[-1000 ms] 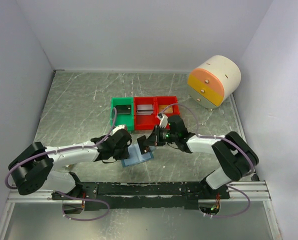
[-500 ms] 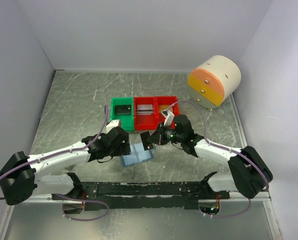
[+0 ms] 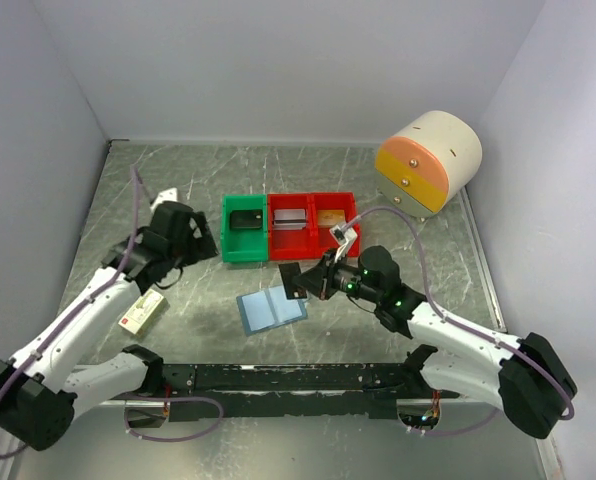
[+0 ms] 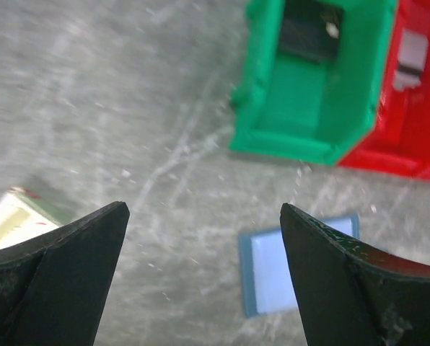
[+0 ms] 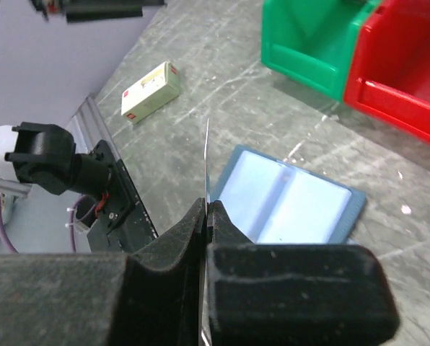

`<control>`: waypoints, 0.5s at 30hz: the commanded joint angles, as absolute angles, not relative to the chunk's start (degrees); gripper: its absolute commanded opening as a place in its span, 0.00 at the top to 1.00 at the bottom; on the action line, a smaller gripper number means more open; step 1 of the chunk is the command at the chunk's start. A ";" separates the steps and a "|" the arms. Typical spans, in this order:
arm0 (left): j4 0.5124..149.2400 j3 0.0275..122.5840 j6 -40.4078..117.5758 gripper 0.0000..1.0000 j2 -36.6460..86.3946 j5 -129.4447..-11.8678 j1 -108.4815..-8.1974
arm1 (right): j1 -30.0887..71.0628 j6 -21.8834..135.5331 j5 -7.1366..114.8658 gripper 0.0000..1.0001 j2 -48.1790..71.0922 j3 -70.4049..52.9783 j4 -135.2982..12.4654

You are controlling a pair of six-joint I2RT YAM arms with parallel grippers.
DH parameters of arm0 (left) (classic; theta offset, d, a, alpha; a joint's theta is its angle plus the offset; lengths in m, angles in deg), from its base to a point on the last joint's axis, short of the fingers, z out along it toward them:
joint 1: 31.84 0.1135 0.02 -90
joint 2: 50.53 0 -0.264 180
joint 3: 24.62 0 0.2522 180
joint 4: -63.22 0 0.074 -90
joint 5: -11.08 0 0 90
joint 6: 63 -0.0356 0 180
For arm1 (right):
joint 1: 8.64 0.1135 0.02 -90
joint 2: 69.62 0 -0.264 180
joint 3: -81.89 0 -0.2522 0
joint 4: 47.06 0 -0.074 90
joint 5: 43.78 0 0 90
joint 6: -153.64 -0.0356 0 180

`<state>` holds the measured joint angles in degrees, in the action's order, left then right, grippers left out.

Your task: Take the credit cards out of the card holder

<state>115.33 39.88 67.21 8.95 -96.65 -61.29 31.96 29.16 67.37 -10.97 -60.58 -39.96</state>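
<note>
Card: thin, flat, dark, pinched by right gripper; holder: square, open flat, light-blue lining; left gripper spread

Left hand spread wide, arm stretched forward — right hand pinched shut, reaching inward.

The left gripper holds its 2 black fingers wide apart over the scratched grey table, where the card holder lies open and flat, a green bin with a dark item touches a red bin, and a cream-and-red box sits apart.
</note>
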 commanded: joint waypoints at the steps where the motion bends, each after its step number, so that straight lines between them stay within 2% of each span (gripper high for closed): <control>1: 119.07 43.08 56.68 0.01 7.50 -94.89 -50.20 | 38.19 35.12 60.21 1.00 -12.29 -59.78 -39.18; 5: 116.42 40.14 53.91 0.00 5.72 -94.93 -42.00 | 44.01 39.24 54.75 1.00 -10.60 -56.85 -41.23; 15: 115.61 38.86 54.26 0.00 0.00 -94.87 -41.42 | 52.98 48.54 40.75 1.00 -10.03 -56.60 -35.60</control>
<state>116.22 39.59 55.30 2.35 -95.34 -41.73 50.14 42.69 49.43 -9.79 -57.47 -40.02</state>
